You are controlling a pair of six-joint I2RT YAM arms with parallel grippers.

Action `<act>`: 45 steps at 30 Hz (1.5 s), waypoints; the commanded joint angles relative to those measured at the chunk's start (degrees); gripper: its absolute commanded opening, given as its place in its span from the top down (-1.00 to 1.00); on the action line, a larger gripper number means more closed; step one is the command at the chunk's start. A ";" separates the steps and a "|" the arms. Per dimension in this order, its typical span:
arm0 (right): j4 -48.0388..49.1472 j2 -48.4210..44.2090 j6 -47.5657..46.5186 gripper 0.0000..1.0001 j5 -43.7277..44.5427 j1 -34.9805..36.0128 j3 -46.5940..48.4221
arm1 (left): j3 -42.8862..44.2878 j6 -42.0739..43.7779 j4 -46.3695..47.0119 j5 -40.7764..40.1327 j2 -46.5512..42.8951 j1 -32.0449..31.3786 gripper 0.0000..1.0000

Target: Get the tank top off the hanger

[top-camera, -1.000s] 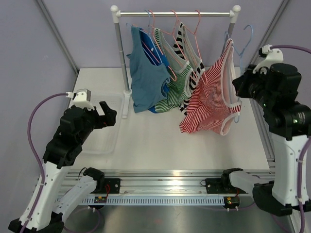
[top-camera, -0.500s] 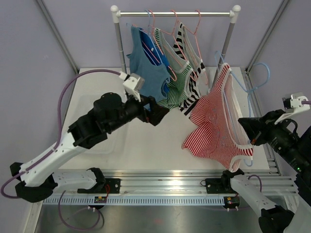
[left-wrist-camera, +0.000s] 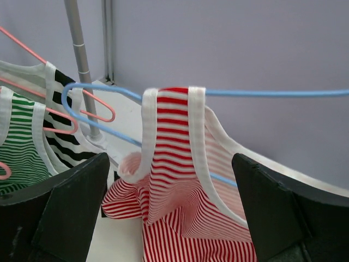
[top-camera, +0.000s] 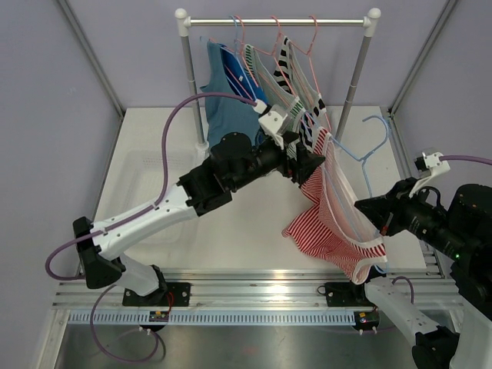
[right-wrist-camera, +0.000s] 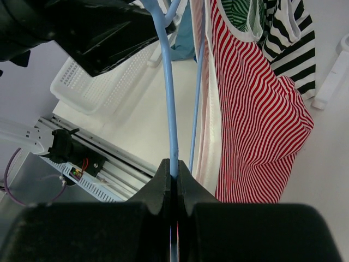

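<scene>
The red-and-white striped tank top (top-camera: 332, 227) hangs on a blue wire hanger (top-camera: 367, 146), off the rack and over the right of the table. My right gripper (top-camera: 378, 221) is shut on the hanger's wire (right-wrist-camera: 169, 109) and holds it up; its jaws (right-wrist-camera: 174, 174) pinch the wire, with the top (right-wrist-camera: 256, 120) draped beside it. My left gripper (top-camera: 309, 165) is open, reached across to the top's upper end. In the left wrist view the shoulder strap (left-wrist-camera: 174, 142) hangs over the hanger (left-wrist-camera: 272, 93) between the spread fingers (left-wrist-camera: 71, 207), untouched by them.
The rack bar (top-camera: 277, 21) holds a blue top (top-camera: 227, 108), a green-striped top (top-camera: 280, 115) and a black-and-white striped top (top-camera: 296, 92) on pink hangers, just behind my left gripper. A clear basket (top-camera: 146, 200) sits on the table's left. The rack's right post (top-camera: 357, 69) stands near the hanger hook.
My right gripper has carried the hanger with the red top toward the near side. My left arm has swung from the left side across to the top.
</scene>
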 commanded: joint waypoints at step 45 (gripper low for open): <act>-1.25 1.58 -7.09 1.00 0.48 15.54 -9.51 | -2.45 5.03 -5.58 -18.15 -7.50 11.07 1.00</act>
